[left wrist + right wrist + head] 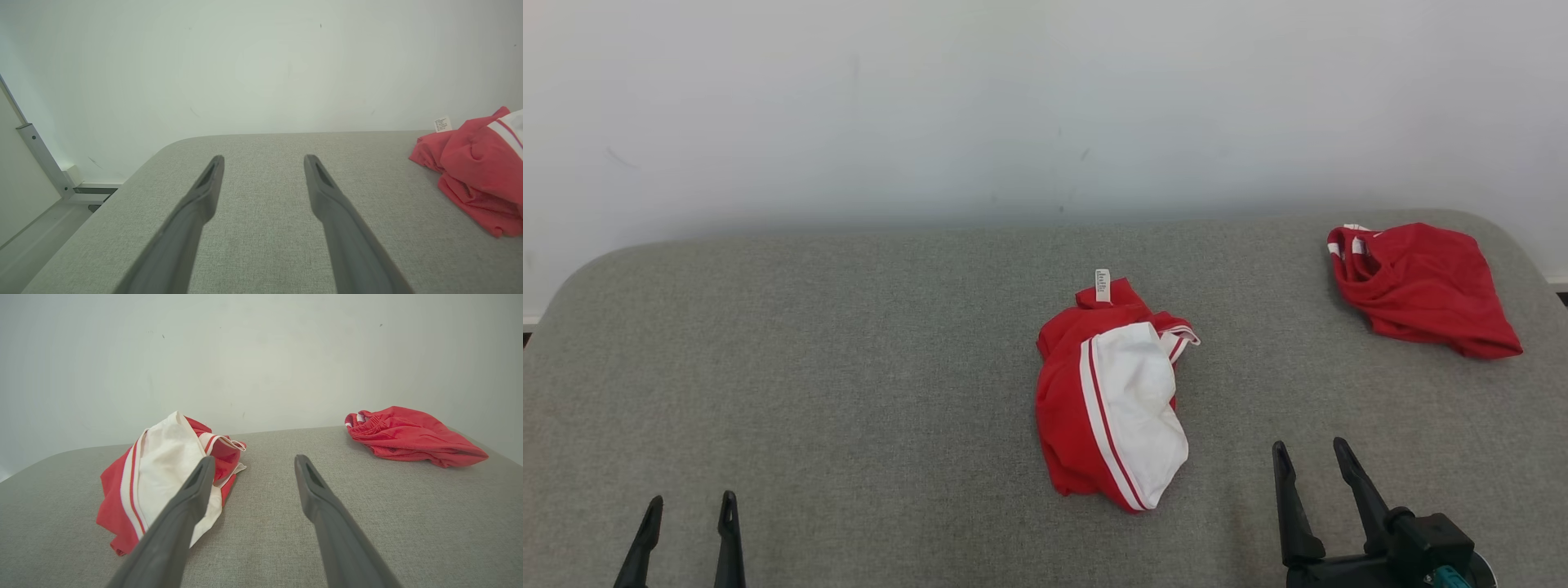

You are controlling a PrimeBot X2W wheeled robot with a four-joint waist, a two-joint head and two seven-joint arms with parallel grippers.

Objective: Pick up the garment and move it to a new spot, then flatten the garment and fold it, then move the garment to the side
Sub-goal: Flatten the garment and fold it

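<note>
We find the right pincer (1308, 445) standing wide, its two dark fingers spread and nothing between them. It hangs low over the grey padded surface (849, 384), fingers pointing toward the far wall (1013, 98). The left pincer (692, 498) is likewise wide and holds nothing; the right wrist view and the left wrist view each show bare grey cloth between the tips.

The garment (1115, 400) lies just ahead of the right pincer and to its left, near but apart from the fingers in the head view. It is crumpled in a heap, red cloth with a broad white panel on top, edged by white and red stripes. A small white label (1103, 286) stands up at its far end. In the right wrist view the pincer's left finger crosses in front of the heap; we cannot tell contact from that view. From the left pincer the garment lies well apart, ahead and to its right.

A second garment (1421, 286), plain red with a gathered waistband and white trim, lies ahead of the right pincer and to its right, well apart, close to the far rounded corner of the surface.

To the left of the left pincer, past the surface's edge, we note a pale metal rail (41, 159) against the wall.
</note>
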